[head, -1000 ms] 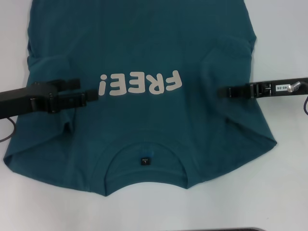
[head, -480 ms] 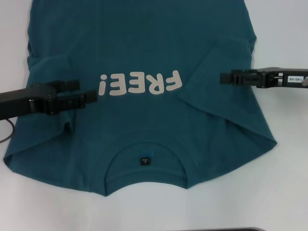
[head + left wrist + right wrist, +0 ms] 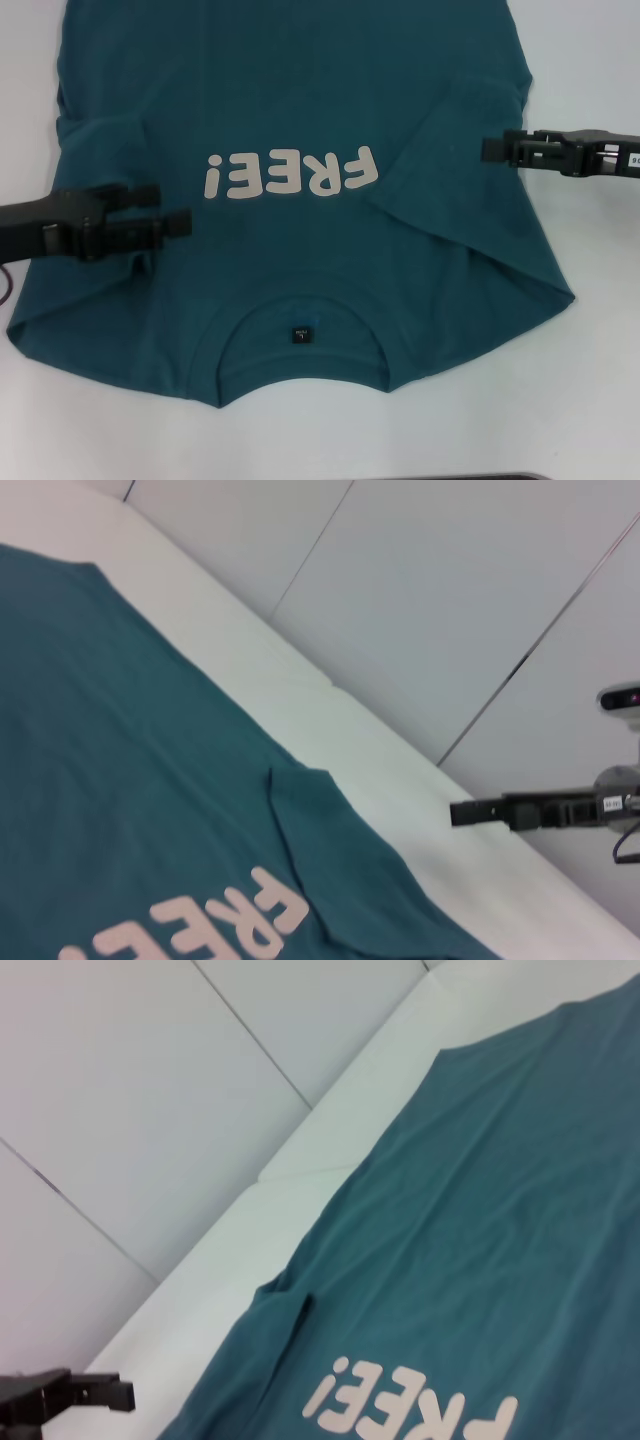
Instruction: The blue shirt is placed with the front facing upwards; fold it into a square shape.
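**Both sleeves folded in, both claws off to the sides**

The blue shirt (image 3: 300, 130) lies flat on the white counter (image 3: 590, 380), print side up, its collar and small dark neck label (image 3: 301, 335) at the near edge in the head view and the "FREE!" lettering (image 3: 292, 173) reading upside down. Both short sleeves are folded inward over the body: one forms a crease near the shirt's left edge, the other a diagonal flap beside the first letter of the print.

The left claw (image 3: 180, 222) hangs over the shirt's left part, below and beside the exclamation mark. Its fingers are wide open with no cloth between them; whether the tips touch the fabric cannot be told.

The right claw (image 3: 492, 149) sits at the shirt's right edge, beside the folded sleeve. Its fingers are open and hold nothing; from the left wrist view it stands clear above the counter (image 3: 400, 770).
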Robot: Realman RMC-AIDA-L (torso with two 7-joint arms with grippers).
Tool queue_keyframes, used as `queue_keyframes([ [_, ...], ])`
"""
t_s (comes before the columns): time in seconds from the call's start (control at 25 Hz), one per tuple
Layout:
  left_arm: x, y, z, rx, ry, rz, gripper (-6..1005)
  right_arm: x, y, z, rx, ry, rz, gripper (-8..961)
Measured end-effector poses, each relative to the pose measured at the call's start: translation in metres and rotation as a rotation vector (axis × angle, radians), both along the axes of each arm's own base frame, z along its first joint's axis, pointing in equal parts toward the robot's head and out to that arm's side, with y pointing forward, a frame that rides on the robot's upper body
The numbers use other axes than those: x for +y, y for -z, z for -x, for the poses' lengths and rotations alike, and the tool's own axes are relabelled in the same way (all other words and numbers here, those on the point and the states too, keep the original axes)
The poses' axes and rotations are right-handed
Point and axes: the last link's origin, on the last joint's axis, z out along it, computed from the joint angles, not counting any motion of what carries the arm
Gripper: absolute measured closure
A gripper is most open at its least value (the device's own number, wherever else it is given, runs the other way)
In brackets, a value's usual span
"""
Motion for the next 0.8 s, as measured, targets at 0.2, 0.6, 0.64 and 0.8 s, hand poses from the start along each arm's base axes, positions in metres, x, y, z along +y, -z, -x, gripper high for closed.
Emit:
queue_keyframes([
  [0.2,-0.007,-0.006,0.014,0.040,-0.052,0.018,92,0.003,-0.003,0.003,0.011,-0.005,-0.018,198],
  [0.6,-0.016,-0.035,0.053,0.125,-0.236,-0.016,92,0.007,-0.010,0.001,0.029,0.015,-0.055,203],
  [0.64,-0.017,-0.036,0.058,0.140,-0.262,-0.017,92,0.007,-0.011,0.001,0.031,0.017,-0.058,204],
  [0.8,-0.019,-0.038,0.069,0.184,-0.320,-0.009,92,0.007,-0.013,0.000,0.036,0.021,-0.066,205],
])
